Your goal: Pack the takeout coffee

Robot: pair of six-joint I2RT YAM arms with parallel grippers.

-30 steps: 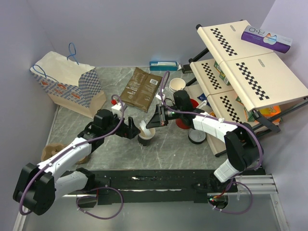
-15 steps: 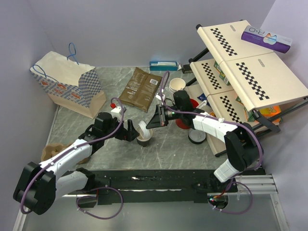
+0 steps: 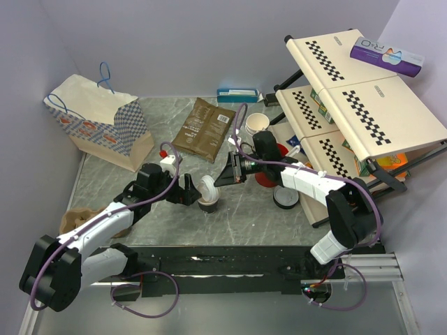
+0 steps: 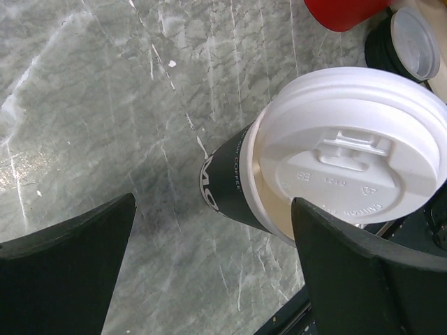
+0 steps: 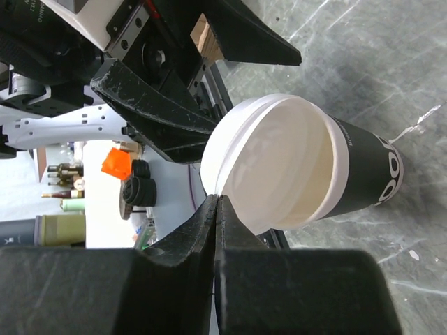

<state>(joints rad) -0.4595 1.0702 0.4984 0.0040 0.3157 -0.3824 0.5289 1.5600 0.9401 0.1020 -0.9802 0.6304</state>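
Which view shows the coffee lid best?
Left wrist: the lid fills much of the frame's right side, top face and embossing clear, sitting askew on the cup. Right wrist shows the lid at an angle, pinched in the right fingers. Top external shows it small, tilted.

A paper bag (image 3: 94, 122) with blue handles stood at the table's (image 3: 251, 213) far left corner. A brown pouch (image 3: 204, 129) lay flat near the far edge, with a teal box (image 3: 239, 94) behind it. A checkered folding rack (image 3: 363, 105) occupied the right side and carried a purple box (image 3: 386, 56). A black tub (image 3: 286, 198) sat beside the rack.
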